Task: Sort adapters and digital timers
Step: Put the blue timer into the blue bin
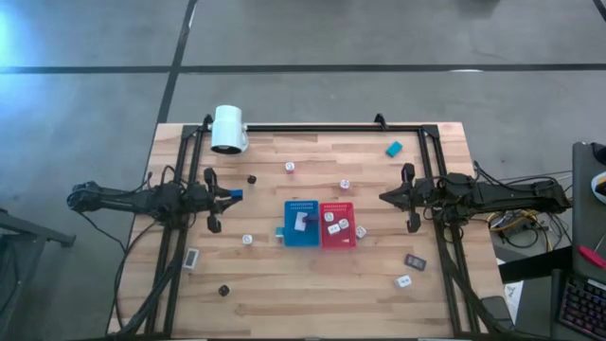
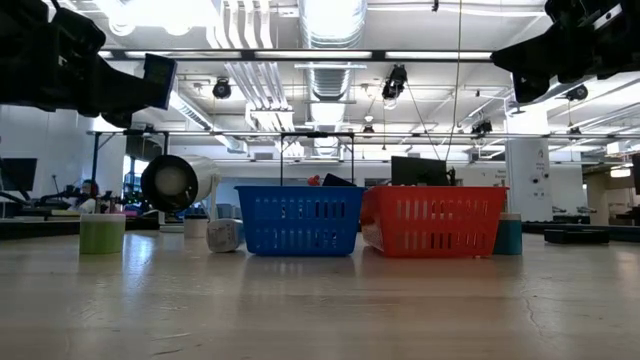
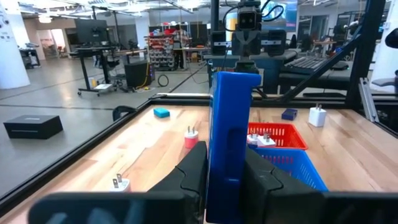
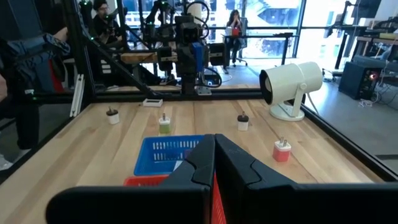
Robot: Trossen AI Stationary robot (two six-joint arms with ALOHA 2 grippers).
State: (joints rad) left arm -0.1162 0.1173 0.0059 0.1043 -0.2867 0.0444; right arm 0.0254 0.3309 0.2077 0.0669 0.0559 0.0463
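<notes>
— Blue digital timer [image 3: 229, 143], upright, is pinched in the left gripper [image 3: 225, 177]; the left wrist and high views show that grip, raised left of the blue tray [image 1: 301, 225].
— And the right gripper [image 4: 214, 163]?
— Pressed together, empty, right of the red tray [image 1: 337, 225] holding adapters [image 1: 338, 225]. No writing is readable.

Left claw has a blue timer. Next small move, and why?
Probably carry it toward the blue tray and stop above it. The left claw is shut on the blue timer, held clear of the table, and that tray already holds a flat timer, while the red tray holds adapters.
</notes>
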